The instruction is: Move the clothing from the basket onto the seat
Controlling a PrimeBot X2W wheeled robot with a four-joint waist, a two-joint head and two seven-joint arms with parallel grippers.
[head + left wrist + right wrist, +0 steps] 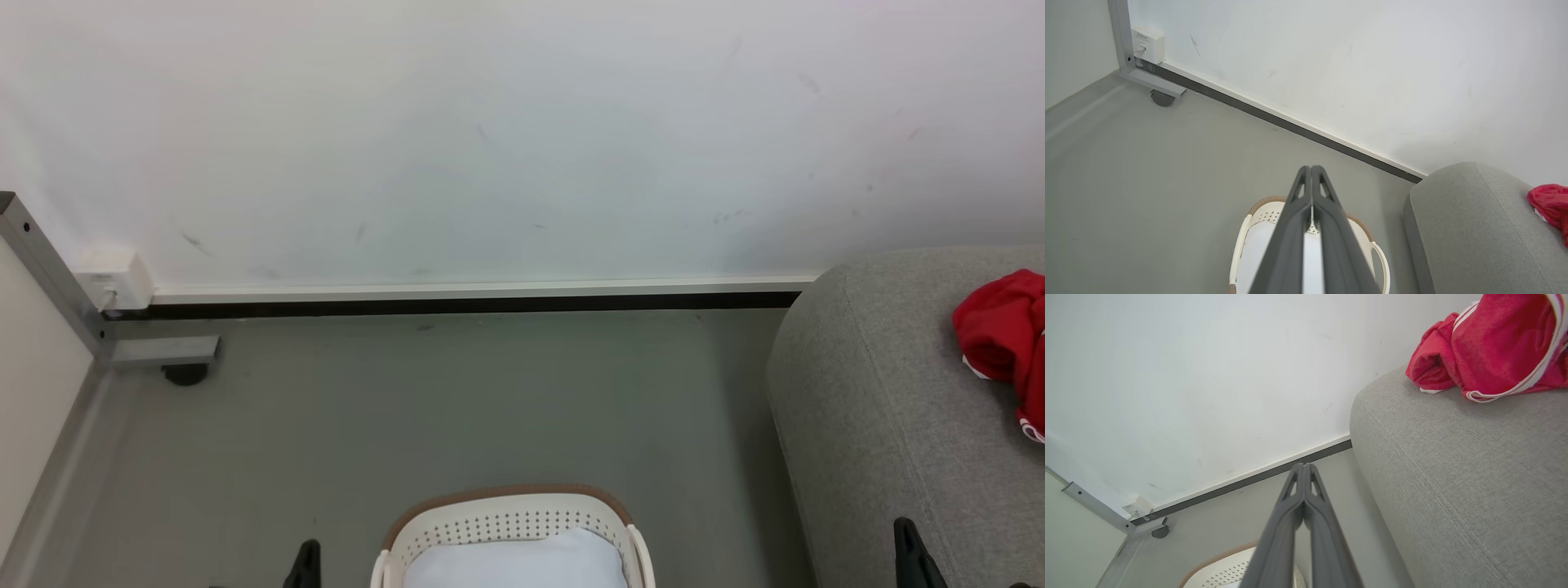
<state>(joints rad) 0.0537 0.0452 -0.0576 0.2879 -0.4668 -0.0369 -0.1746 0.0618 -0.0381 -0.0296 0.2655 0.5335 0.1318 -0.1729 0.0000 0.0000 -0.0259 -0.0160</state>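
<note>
The white basket (490,518) with its brown rim stands on the grey floor at the bottom middle; a pale bluish-white cloth (514,563) lies inside it. Red clothing (1000,331) with white trim lies on the light grey seat (882,408) at the right. My left gripper (1311,168) is shut and empty, held above the basket (1257,212). My right gripper (1303,465) is shut and empty too, hanging beside the seat (1453,457), below the clothing (1494,347). Dark fingertips (306,563) of the left and fingertips (910,551) of the right poke up at the head view's bottom edge.
A white wall with a dark baseboard (473,304) runs behind. At the left, a grey metal frame (49,278) with a caster (185,374) and a white socket box (114,279) stand in the corner. Bare grey floor (449,408) lies between basket and wall.
</note>
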